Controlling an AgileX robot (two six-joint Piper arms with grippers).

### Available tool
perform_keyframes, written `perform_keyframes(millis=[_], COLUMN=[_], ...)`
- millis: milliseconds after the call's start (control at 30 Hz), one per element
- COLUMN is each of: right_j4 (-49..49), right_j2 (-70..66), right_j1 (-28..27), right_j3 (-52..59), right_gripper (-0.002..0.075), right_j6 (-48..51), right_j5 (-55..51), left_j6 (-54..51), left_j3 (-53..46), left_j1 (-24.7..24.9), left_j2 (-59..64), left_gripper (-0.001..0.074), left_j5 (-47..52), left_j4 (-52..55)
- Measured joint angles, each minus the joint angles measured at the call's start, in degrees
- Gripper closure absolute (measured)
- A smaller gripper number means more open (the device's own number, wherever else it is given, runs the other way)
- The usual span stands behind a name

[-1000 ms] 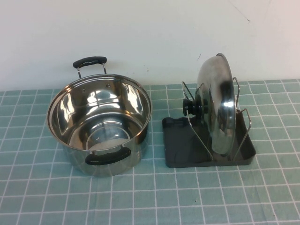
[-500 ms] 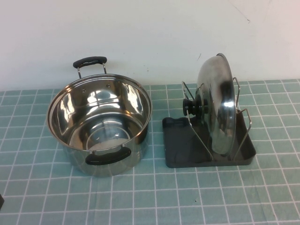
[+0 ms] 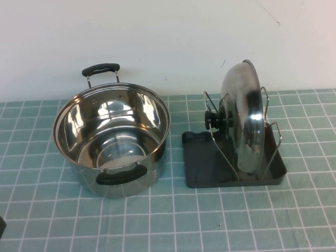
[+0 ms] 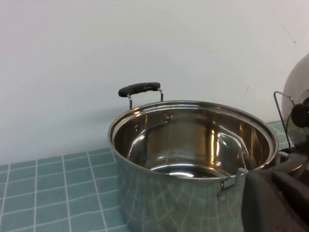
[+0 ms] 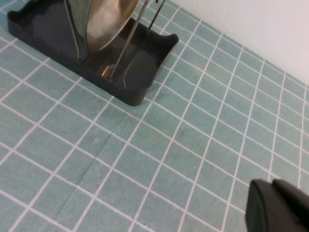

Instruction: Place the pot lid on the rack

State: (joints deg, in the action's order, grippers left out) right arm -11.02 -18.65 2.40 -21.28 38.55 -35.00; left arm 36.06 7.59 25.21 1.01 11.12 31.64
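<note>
On the dark grey square plastic rack [image 3: 233,165] the shiny domed steel lid [image 3: 242,118] stands upright between wire loops, so I judge it done and keep my closed, empty left tool [image 4: 277,200] and right tool [image 5: 280,205] parked clear at the counter's near edge.

The shiny round pot lid [image 3: 242,118] stands up on its edge in the rack [image 3: 205,168]. Its black knob [image 3: 213,119] points at the pot. The rack is a dark grey tray with thin wire loops.
</note>
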Motion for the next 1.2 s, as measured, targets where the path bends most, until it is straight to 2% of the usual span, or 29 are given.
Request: perform_keyframes(millis=[133, 300, 433, 633, 800, 1200], right_j4=[0.00, -0.14, -0.14, -0.28, -0.28, -0.28], right_j2=[0.00, 0.00, 0.00, 0.00, 0.00, 0.00], right_j1=[0.00, 0.00, 0.00, 0.00, 0.00, 0.00], right_j3=[0.00, 0.05, 0.05, 0.05, 0.05, 0.05], right_gripper=[0.0726, 0.0726, 0.0726, 0.0726, 0.0726, 0.0727], right_j6=[0.00, 0.00, 0.00, 0.00, 0.00, 0.00], right_j5=[0.00, -0.09, -0.09, -0.23, -0.23, -0.23], left_j6=[-1.17, -10.29, -12.93, -17.43, -22.13, -22.72], left_j3=[-1.29, -3.90, -7.71, -8.63, -8.63, -8.55], left_j1=[-2.02, -9.70, -15.05, -20.48, -22.19, -22.34], left_j2=[-1.46, -1.73, -1.73, -1.73, -1.77, -1.77], left_gripper=[0.0737, 0.0737, 0.0737, 0.0737, 0.0737, 0.0737], left_j5=[2.28, 5.32, 4.30, 6.96, 7.05, 7.18], left_j4=[-4.39, -14.64, -19.60, -23.51, -25.65, -27.97])
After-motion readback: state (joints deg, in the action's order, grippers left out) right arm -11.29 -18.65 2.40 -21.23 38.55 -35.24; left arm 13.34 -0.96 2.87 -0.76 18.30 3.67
